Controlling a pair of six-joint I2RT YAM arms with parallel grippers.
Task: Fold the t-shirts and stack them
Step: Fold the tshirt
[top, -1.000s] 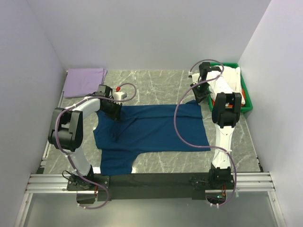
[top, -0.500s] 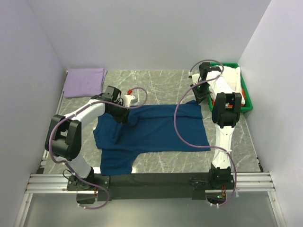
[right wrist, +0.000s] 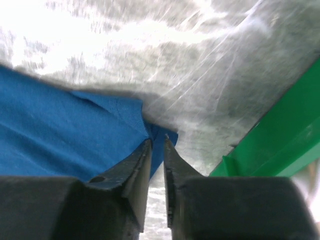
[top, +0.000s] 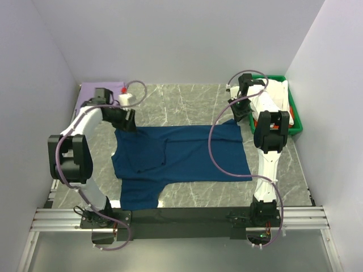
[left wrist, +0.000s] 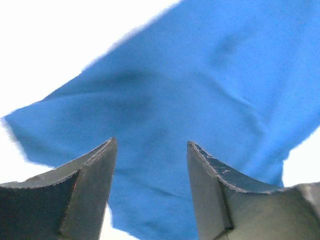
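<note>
Your left arm reached forward and outward toward the left wall, its forearm angled over the pale lavender t-shirt (top: 85, 90) in the far left corner. The wrist turned back toward the middle of the table (top: 187, 96). The left gripper (top: 127, 121) (left wrist: 150, 142) hung over the far left corner of the navy blue t-shirt (top: 187, 156) (left wrist: 200, 125). Its jaws stood wide apart and held nothing, and the cloth showed in the gap between them.

Your right arm stood nearly upright from its base, then bent forward and down beside the green bin (top: 296, 129) (right wrist: 280, 145). The right gripper (top: 238, 116) (right wrist: 157, 140) pointed down at the shirt's far right corner (right wrist: 60, 125). Its jaws were pinched almost together, with the tip of that corner lying loose beneath them.

The navy shirt lay spread flat across the middle of the table, with one sleeve reaching toward the near edge on the left. Its far edge ran roughly straight between your two grippers. A band of bare marble lay between that edge and the back wall. A narrower strip lay along the near edge, to the right of the sleeve.

On the right, the bin sat just beside the navy shirt's far right corner and held a white t-shirt (top: 278, 90), so there was little room on that side. On the left, the lavender shirt and the side wall stood close to your left arm.
</note>
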